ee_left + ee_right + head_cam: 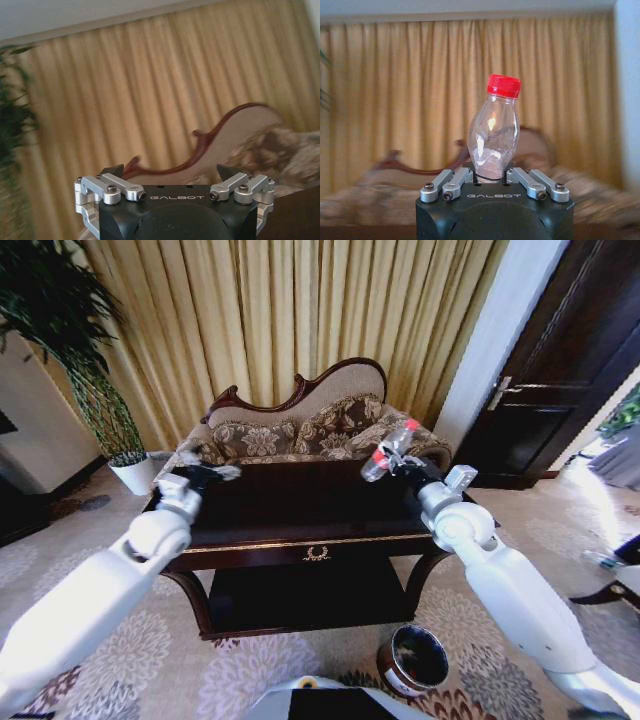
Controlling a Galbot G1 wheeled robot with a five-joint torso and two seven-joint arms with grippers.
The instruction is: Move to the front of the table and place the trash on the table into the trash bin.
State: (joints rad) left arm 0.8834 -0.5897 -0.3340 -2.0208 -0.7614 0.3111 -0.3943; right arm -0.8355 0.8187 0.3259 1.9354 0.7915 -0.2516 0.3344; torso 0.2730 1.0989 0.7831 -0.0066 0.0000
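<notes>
R gripper (pixel 400 462) clamps the bottle (pixel 389 451) above table (pixel 300 505) at 1 o'clock, red cap tilted up. L gripper (pixel 205 473) spread wide, empty, at 11. Trash bin (pixel 412 661) on carpet, 5 o'clock.

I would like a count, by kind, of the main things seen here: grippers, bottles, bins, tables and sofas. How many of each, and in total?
Grippers: 2, left gripper and right gripper
Clear plastic bottle with red cap: 1
Small round dark brown bin: 1
Dark glossy wooden table: 1
Carved patterned sofa: 1
Total: 6
</notes>
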